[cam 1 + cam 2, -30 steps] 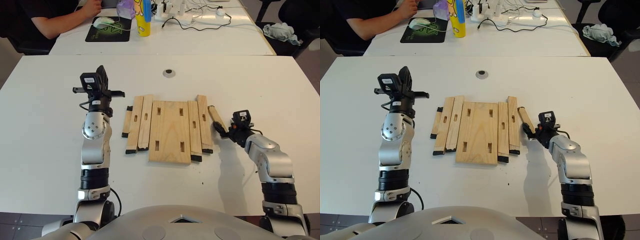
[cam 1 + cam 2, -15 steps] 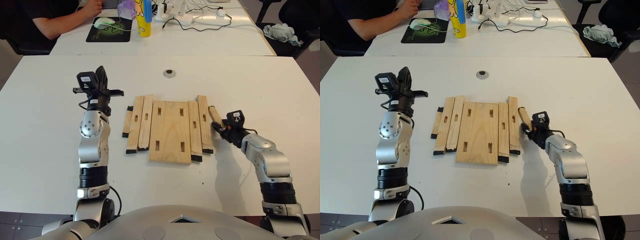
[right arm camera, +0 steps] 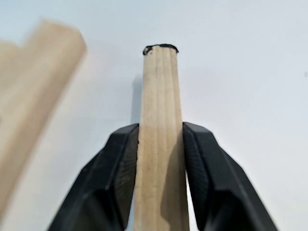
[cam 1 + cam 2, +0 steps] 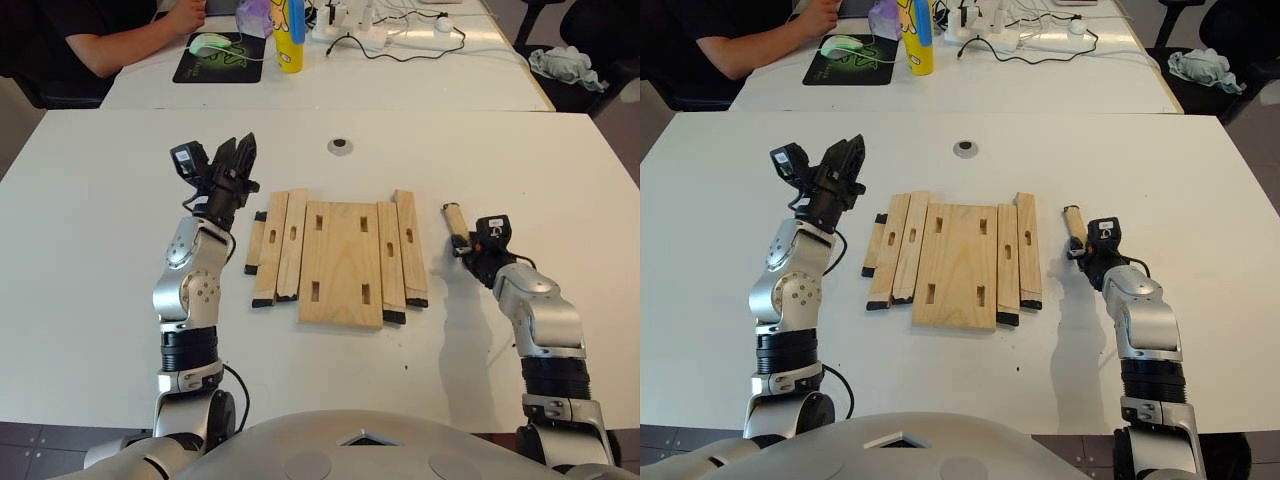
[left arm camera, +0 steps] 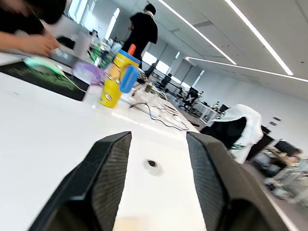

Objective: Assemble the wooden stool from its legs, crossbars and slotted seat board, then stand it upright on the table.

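Now right claw (image 4: 465, 246) gripping crossbar (image 4: 453, 220), pulled clear of legs (image 4: 409, 245)

The seat board (image 4: 340, 263) and crossbar (image 3: 160, 120) — pale bare wood, grain visible, matt. On the right gripper (image 3: 160, 139), pads (image 3: 126, 163) are black plastic, finely textured. The table (image 4: 90, 270) — smooth, white, matt.

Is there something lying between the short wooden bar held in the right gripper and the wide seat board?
Yes. Between the short bar, held in the right gripper, and the seat board lie two slotted legs side by side: an outer leg and an inner leg beside the board.
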Available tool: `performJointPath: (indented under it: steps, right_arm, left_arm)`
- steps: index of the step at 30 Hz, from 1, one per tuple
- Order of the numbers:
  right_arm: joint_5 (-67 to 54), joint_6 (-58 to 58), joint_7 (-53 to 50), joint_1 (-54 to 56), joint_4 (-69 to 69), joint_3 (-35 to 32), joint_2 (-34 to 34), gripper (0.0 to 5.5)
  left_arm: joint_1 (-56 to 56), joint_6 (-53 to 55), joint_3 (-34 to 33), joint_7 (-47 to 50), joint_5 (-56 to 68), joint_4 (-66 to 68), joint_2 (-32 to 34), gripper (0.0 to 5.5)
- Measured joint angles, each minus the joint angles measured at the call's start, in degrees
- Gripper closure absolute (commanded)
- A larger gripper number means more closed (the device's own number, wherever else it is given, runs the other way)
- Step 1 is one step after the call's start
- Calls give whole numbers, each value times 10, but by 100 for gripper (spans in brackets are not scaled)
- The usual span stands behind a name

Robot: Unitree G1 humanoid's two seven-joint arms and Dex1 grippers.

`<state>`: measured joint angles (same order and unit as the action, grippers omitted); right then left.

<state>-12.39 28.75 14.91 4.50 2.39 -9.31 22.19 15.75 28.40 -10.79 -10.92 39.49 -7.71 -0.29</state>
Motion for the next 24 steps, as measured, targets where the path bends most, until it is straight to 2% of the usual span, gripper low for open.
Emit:
performJointPath:
  steps: [4,9,16,24]
  right_arm:
    - [-66,-59,89,42,68,29,-28,418]
    - [-89,-76,171,39,84,80,-39,418]
    - [-93,-113,230,24,94,115,-32,418]
    - [-92,-136,231,16,106,125,-40,418]
  left_arm:
    - [11,105,-13,2,133,-7,-19,291]
    - [21,189,-13,14,225,-28,-15,291]
    - [29,220,9,18,227,-27,11,291]
    - [30,223,22,14,211,-6,19,291]
